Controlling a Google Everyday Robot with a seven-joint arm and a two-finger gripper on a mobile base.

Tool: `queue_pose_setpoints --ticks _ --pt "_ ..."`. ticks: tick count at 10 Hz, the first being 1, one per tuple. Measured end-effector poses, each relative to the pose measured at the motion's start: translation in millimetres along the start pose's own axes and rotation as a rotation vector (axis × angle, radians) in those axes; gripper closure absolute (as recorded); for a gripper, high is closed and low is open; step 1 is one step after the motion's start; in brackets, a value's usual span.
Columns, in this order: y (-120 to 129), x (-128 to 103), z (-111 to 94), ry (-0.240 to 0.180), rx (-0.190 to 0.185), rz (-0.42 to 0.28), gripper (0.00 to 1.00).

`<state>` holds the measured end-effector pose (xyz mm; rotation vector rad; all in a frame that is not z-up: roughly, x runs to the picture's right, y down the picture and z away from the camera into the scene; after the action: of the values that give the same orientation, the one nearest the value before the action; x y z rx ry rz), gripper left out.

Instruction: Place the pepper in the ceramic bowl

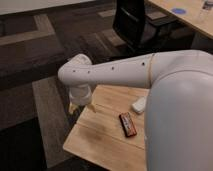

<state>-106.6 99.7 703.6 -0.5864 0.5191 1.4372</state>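
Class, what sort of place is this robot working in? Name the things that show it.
Probably an office: patterned carpet, a black office chair beside a long desk. The gripper hangs at the small wooden table's left edge.
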Motion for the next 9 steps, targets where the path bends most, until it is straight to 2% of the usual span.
queue_pose_setpoints --ticks 5,9 --pt "0 0 0 -0.001 0.001 0.000 0.35" --pt "-32 -4 -10 -0.019 0.005 0.027 0.35"
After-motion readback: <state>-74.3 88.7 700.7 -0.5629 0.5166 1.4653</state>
